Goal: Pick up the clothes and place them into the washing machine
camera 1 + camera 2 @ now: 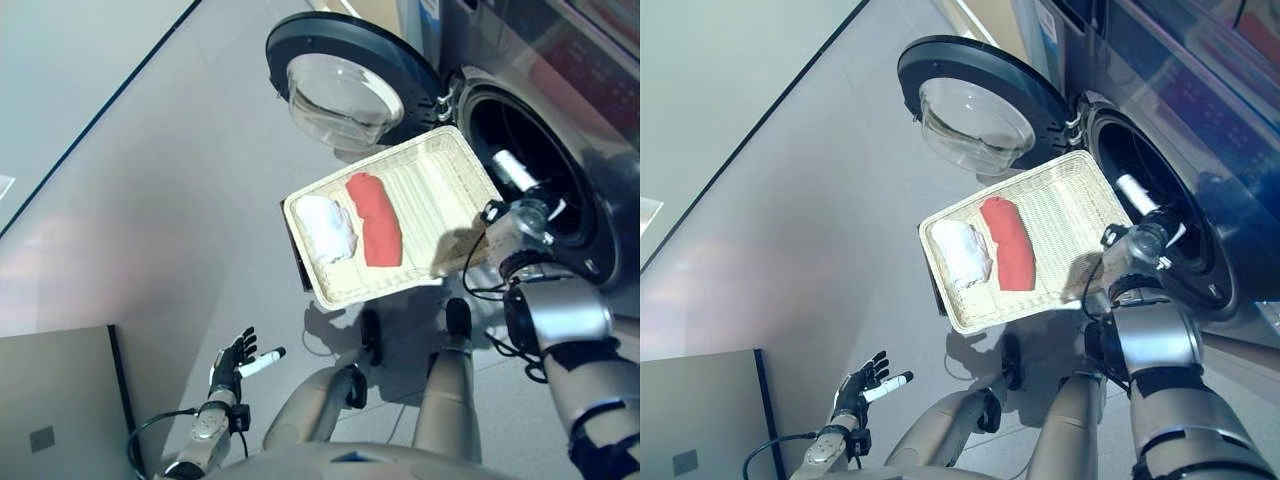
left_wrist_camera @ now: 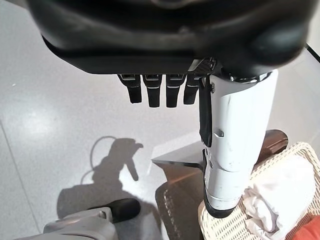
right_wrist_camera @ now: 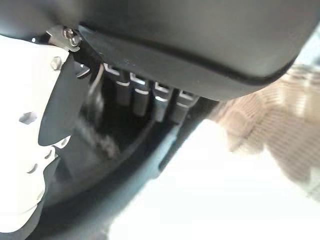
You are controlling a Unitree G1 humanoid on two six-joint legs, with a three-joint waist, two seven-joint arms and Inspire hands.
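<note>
Two pieces of clothing lie side by side in the wicker tray (image 1: 455, 170) that stands in front of the washing machine (image 1: 560, 60): a white cloth (image 1: 326, 228) on the left and a red cloth (image 1: 375, 219) just right of it, touching or nearly so, both in the tray's left half, while its right half is bare. The machine's door (image 1: 345, 85) is swung fully open to the left, and the drum opening (image 1: 530, 165) is clear for loading. The right hand (image 1: 520, 185) is up at the mouth of the drum, past the tray's right edge. In the right wrist view its fingers (image 3: 159, 100) hang fairly straight into the dark opening with a dark garment between them and the white-covered thumb, about to be let go in the drum, though the drum's interior is too dark to say whether any garment already lies inside. The left hand (image 1: 235, 366) hangs low on the near left, well apart from the tray, fingers relaxed and spread, holding nothing. As a judgement, the task is at best partly done: at least two garments are left in the tray, and neither hand is near them. What remains is to let go of the dark garment in the drum, then bring a hand to the tray, take the red or white cloth, carry it right into the drum, and do the same for the other.
</note>
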